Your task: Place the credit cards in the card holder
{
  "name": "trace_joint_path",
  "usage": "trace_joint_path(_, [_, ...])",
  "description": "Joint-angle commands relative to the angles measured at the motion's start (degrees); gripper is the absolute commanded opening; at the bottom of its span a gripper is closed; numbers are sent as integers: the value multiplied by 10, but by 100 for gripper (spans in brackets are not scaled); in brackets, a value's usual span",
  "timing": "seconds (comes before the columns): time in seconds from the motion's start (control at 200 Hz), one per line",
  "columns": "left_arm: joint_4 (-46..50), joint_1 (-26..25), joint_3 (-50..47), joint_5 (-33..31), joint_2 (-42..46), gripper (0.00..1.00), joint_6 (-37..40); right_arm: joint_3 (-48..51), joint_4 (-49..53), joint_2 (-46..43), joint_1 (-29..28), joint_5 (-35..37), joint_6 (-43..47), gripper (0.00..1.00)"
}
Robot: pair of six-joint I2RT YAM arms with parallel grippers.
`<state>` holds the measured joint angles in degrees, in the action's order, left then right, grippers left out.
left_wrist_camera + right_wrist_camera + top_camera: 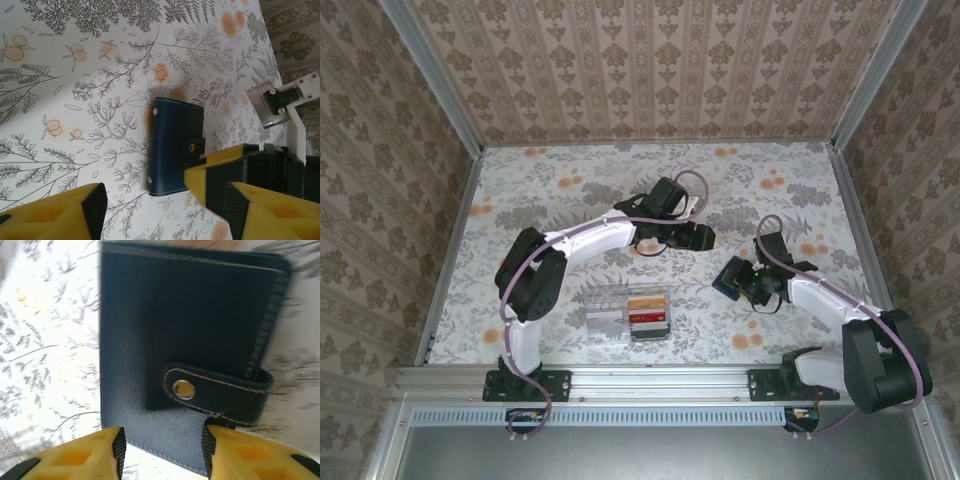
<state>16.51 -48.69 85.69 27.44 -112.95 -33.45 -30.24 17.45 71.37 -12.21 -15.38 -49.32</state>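
Navy-blue rectangular folding card holder (190, 340) lies flat on floral worktop (75, 125), right of centre, tab snapped down. At its tab edge: right pincer (162, 440), fingers apart astride edge; whether clamped on it, cannot tell. Just beside: left pincer (164, 200), fingers wide apart, nothing between. Orange, red, dark plastic credit cards (648, 310) rest in clear plastic box (605, 318), well apart from holder.

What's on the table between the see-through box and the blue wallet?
Nothing. The top view shows bare flowery tabletop between the clear box and the card holder.
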Motion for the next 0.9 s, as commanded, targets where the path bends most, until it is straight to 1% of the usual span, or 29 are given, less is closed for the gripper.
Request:
trace_joint_path(0.0, [11,-3,20,6,-25,64,-27,-2,-40,13,-19,-43,-25,45])
trace_joint_path(0.04, [12,-3,23,7,-30,63,-31,-11,-25,10,-19,-38,-14,44])
trace_joint_path(0.135, [15,-4,29,10,-41,63,-34,-25,28,-11,-16,26,13,42])
trace_joint_path(0.165, [18,-5,33,12,-45,63,-35,-24,35,-18,-9,34,19,42])
trace_joint_path(0.295, [28,-9,55,23,-73,62,-39,-19,36,-24,32,21,40,38])
trace_joint_path(0.425, [31,-15,74,36,-99,60,-44,-26,28,-7,43,-9,61,36])
trace_joint_path(0.545, [43,-19,86,31,-112,59,-41,-35,42,6,47,12,75,35])
trace_joint_path(0.725, [53,-20,120,55,-148,59,-35,-33,41,15,59,40,62,35])
trace_joint_path(0.895, [81,-23,162,67,-181,59,-23,-36,12,39,81,21,73,29])
